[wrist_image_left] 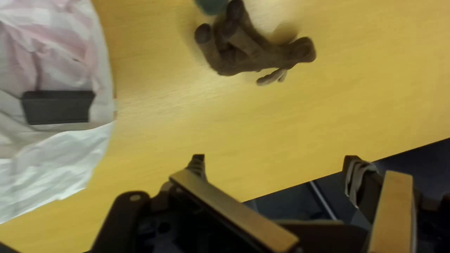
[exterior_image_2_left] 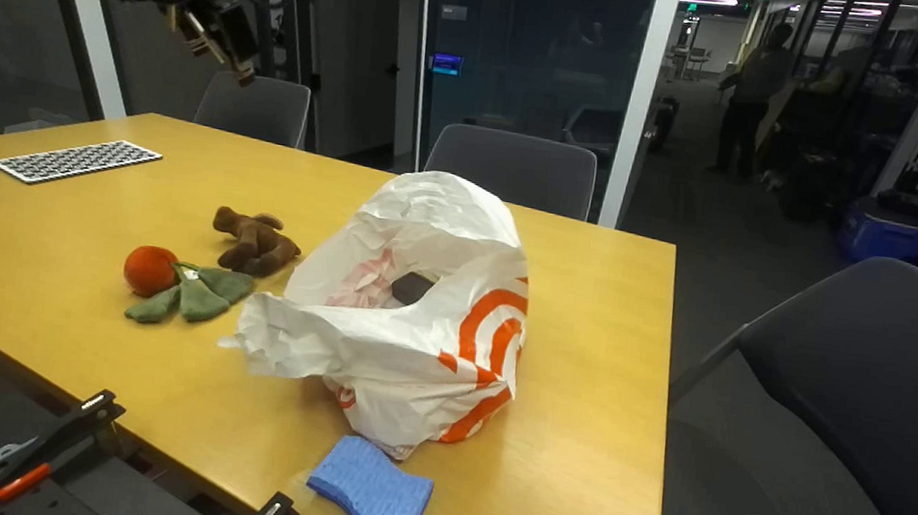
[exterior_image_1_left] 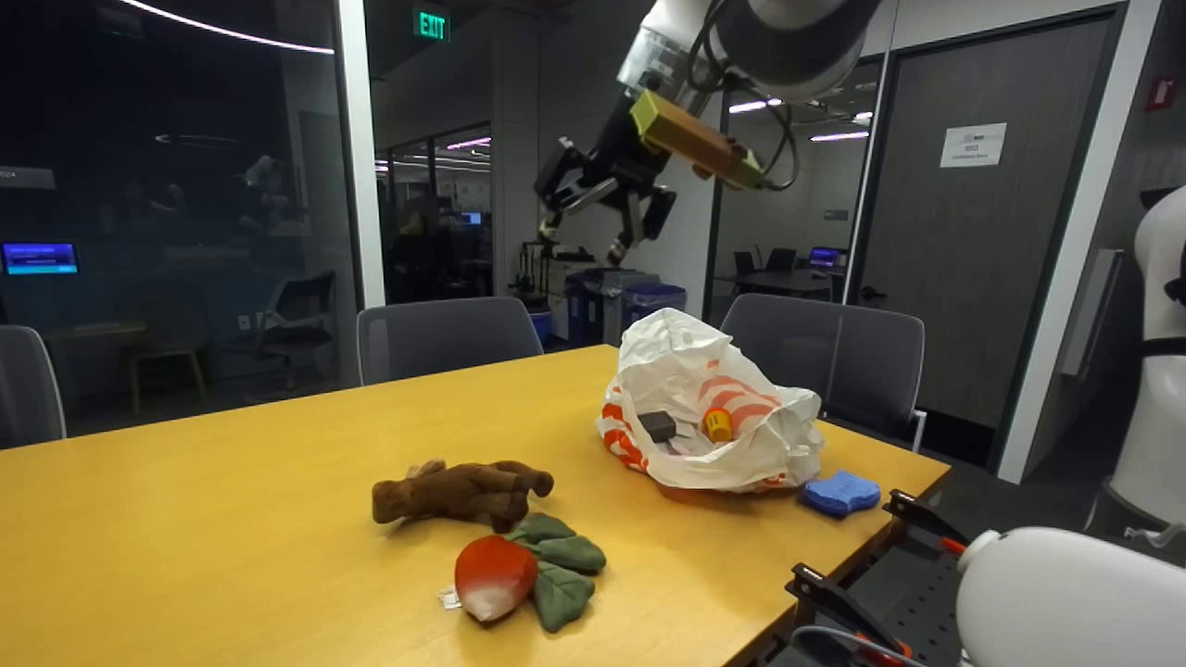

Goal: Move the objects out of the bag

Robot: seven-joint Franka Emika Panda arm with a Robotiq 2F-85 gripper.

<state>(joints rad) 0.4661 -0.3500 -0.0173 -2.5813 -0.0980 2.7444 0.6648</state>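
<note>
Surface [exterior_image_1_left: 213, 519]: job roughly half done imo | bag [exterior_image_2_left: 414, 355] sits on it, mouth open, not emptied | end effector [wrist_image_left: 275, 161] up high, jaws spread, nothing gripped | brown plush [exterior_image_1_left: 463, 491] and radish-looking toy [exterior_image_1_left: 517, 567] already out, near the bag | dark block [wrist_image_left: 58, 107] plus little yellow-orange piece [exterior_image_1_left: 718, 425] left inside; bottom's hidden, no clue what else is there

I can read one word cleanly in an exterior view: EXIT, glowing green on the exit sign [exterior_image_1_left: 431, 25] high at the back. A plate [exterior_image_1_left: 26, 178] at the left edge gives me something like 2024, though its first digit is murky from here. The sheet [exterior_image_1_left: 973, 145] on the grey door [exterior_image_1_left: 987, 250] and the red-orange print [exterior_image_2_left: 469, 340] on the bag [exterior_image_2_left: 365, 341] I can't make out as words.
</note>
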